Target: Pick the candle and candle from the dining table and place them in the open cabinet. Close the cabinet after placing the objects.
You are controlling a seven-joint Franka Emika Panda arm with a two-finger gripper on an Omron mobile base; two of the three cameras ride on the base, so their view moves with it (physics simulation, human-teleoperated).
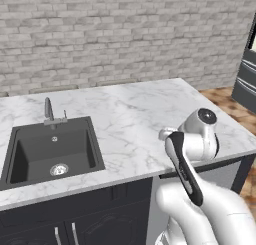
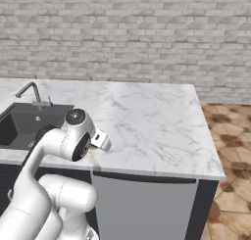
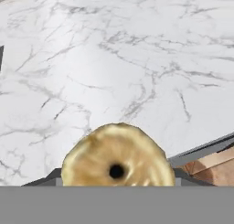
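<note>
The black sink [image 1: 52,151] is set into the left part of the white, grey-veined marble worktop [image 1: 135,114]; its basin holds nothing but a round metal drain, and a metal tap [image 1: 49,110] stands at its back rim. Dark doors with silver handles sit below the sink, and a grey dishwasher front [image 2: 142,207] is next to them under the worktop's edge.

In the hand view a golden-yellow candle [image 3: 117,157] with a dark hole at its centre sits between the two dark fingers [image 3: 45,179], seen end-on above the marble near the worktop's front edge. The fingers flank it on both sides, set apart at its width and clamped on it.

The white arm rises from in front of the worktop, folded at the elbow, with its wrist over the front edge between sink and dishwasher.
</note>
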